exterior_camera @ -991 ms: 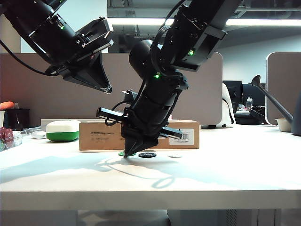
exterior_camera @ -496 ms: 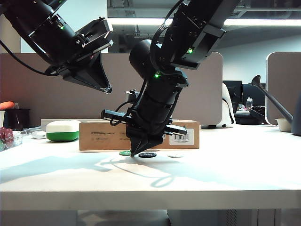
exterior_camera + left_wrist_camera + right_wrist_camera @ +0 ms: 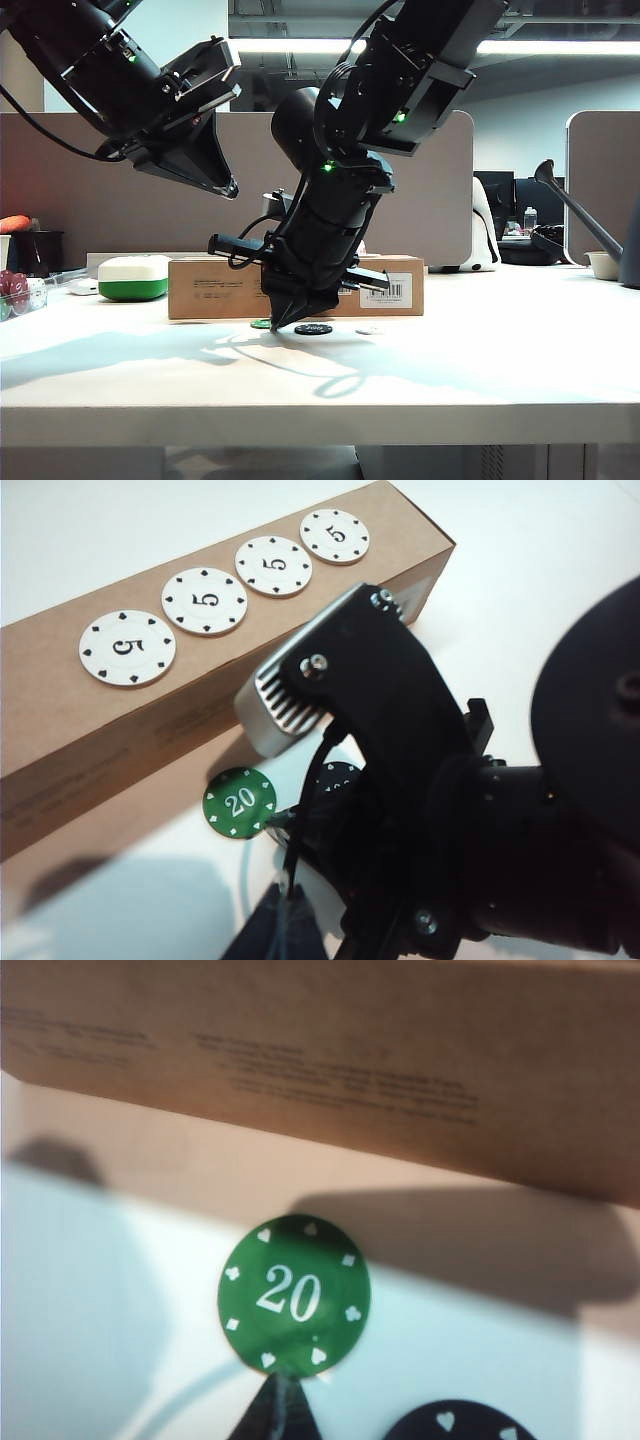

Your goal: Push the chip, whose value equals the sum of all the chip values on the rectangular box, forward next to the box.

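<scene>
Four white chips [image 3: 205, 600], each marked 5, lie in a row on top of the rectangular box [image 3: 120, 730], so the green chip [image 3: 294, 1295] marked 20 is the one to push. Over the last second the right gripper [image 3: 290, 318] has swung a little sideways along the front of the box and back, its tip staying low at the table, and the green chip seems to sit slightly closer to the box now. It lies flat on the table [image 3: 480, 370], directly beyond the tip of the right gripper and near the box's front wall but not yet touching it; a strip of bare table shows between them. I judge the push to be under way, not finished.

The right gripper's fingers look pressed together into a single point that meets the near edge of the chip; nothing is pinched. The black chip [image 3: 460, 1427] lies just to one side of that point, cut off by the frame edge in the right wrist view. The left gripper [image 3: 205, 165] hangs high above the table, well apart from everything; it is closed. In the exterior view the right arm hides most of the green chip, and the print on the box is too small to read.
</scene>
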{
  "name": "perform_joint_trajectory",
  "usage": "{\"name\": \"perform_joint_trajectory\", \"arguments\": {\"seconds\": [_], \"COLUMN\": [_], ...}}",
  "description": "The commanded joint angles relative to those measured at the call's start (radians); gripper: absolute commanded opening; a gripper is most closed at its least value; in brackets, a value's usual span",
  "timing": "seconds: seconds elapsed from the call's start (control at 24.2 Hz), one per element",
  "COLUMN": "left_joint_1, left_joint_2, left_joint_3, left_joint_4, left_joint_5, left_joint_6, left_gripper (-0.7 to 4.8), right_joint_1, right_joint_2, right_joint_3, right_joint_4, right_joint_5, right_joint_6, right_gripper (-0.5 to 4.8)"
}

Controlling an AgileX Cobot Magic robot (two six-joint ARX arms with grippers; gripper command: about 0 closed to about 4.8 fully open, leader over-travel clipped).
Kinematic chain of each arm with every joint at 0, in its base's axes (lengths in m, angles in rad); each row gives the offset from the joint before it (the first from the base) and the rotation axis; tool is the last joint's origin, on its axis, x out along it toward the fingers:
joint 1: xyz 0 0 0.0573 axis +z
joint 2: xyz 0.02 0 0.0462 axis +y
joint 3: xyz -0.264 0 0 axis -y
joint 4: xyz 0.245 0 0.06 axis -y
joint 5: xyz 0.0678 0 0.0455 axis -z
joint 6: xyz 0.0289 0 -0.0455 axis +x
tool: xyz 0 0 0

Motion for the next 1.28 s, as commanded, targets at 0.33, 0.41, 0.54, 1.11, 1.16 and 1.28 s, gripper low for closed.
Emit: {"name": "perform_joint_trajectory", "arguments": {"seconds": [0.33,0.41,0.54,1.11,1.16,1.28], "left_joint_1": [-0.002,-0.002,-0.002,-0.002,-0.002,-0.002], "left_joint_2": [-0.005,-0.005,-0.005,-0.005,-0.005,-0.005], "left_joint_3": [0.002,0.002,0.002,0.002,0.002,0.002], "left_joint_4": [0.01,0.011,0.01,0.01,0.011,0.011], "left_joint_5": [0.002,0.002,0.002,0.002,0.002,0.002], "left_joint_6": [0.001,0.001,0.001,0.001,0.001,0.001], "left_gripper": [-0.05,-0.05,-0.05,-0.05,-0.05,-0.05], "right_joint_1": [-0.001,-0.001,-0.001,-0.001,0.0,-0.001], "right_joint_2": [0.036,0.042,0.047,0.023,0.014,-0.014], "right_joint_3": [-0.001,0.0,0.0,0.005,0.005,0.005], "right_joint_4": [0.029,0.039,0.048,0.079,0.07,0.054], "right_joint_5": [0.027,0.026,0.027,-0.027,-0.027,0.005], "right_joint_6": [0.0,0.0,0.0,0.001,0.001,0.0], "right_gripper": [-0.05,-0.05,-0.05,-0.05,-0.05,-0.05]}}
